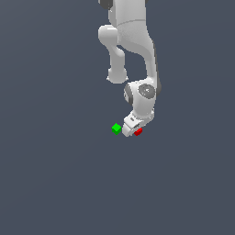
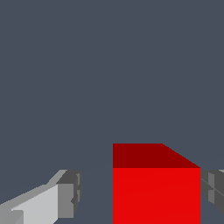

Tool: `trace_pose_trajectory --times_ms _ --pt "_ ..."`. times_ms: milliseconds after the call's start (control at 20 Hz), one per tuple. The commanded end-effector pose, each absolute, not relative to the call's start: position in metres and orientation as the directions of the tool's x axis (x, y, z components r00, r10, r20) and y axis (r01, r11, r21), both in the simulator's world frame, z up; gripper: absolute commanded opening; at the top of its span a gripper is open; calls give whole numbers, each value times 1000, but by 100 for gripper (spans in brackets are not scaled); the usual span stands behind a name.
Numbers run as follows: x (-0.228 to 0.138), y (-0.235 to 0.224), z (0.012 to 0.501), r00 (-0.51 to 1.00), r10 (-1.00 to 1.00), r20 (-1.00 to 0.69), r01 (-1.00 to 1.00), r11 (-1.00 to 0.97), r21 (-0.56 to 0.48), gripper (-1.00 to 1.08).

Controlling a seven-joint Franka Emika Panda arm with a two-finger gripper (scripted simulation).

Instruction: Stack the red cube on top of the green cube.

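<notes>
— Looking at the exterior view, what is being shown around the arm?

— The gripper is being held low over the dark grey floor, and the red cube is being partly hidden beneath it. The green cube is being seen just beside the gripper, toward the exterior view's left, apart from the red cube.

— Are the fingers being closed on anything?

— In the wrist view the red cube is being framed between two fingers. A clear gap is being left between the cube and one finger, while the other finger is being seen right at the cube's opposite face; contact there cannot be told. The jaws are being kept wider than the cube, so nothing is being gripped.

— Is anything being kept in a container?

— Both cubes are being rested directly on the floor.

— Which way is the red cube being pointed?

— No long axis is being offered by a cube. One flat face is being turned squarely toward the wrist camera, and its side faces are being lined up with the finger pads.
</notes>
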State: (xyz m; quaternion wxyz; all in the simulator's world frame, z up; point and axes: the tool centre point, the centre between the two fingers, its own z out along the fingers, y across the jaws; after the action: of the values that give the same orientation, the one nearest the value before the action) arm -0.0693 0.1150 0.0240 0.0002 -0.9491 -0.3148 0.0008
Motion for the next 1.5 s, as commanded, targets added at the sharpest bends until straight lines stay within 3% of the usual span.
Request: trace_pose_trajectory --times_ms 0,50,100,850,1450 --pt "-69 115 20 802 598 0 598 -802 0 100" --pt "-69 115 20 801 598 0 598 -801 0 100" --pt "-69 115 20 801 598 0 598 -801 0 -100" --pt "-69 115 27 802 597 0 597 -802 1 -100" --pt "-70 115 95 801 598 -1 598 -801 1 -100"
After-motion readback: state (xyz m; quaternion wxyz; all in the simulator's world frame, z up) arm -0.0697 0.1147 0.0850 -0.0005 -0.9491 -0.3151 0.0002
